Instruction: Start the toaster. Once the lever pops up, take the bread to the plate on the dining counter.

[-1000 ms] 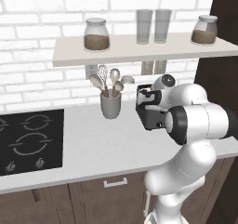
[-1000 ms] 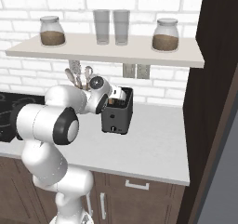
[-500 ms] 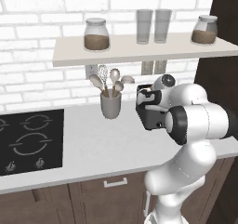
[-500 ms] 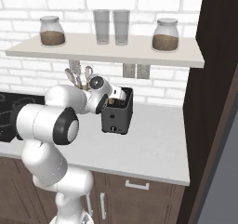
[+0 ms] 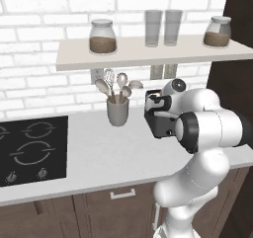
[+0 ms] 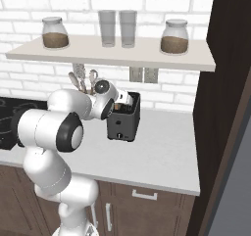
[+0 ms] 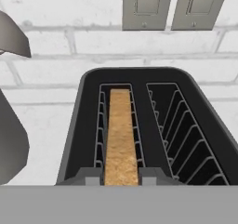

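Observation:
The dark toaster [image 5: 160, 126] [image 6: 125, 125] stands on the white counter by the brick wall. Seen from above in the hand view, the toaster [image 7: 195, 107] has the bread [image 7: 121, 130] standing upright in its left slot, and its right slot is empty. My gripper [image 7: 121, 175] hangs right over the toaster's near end, and its two fingertips [image 7: 88, 175] press against both faces of the bread's top edge. From the base, the hand [image 5: 157, 102] [image 6: 117, 105] sits on top of the toaster. The plate and the dining counter are out of view.
A grey utensil cup [image 5: 117, 111] with spoons stands left of the toaster, and a black cooktop [image 5: 29, 150] lies farther left. A shelf [image 5: 148, 52] with jars and glasses hangs above. Two wall switches [image 7: 174, 7] sit behind the toaster. A dark tall cabinet [image 6: 230, 107] borders the right.
The arm keeps the same pose over the toaster. The jaws have closed in from wide open onto the bread.

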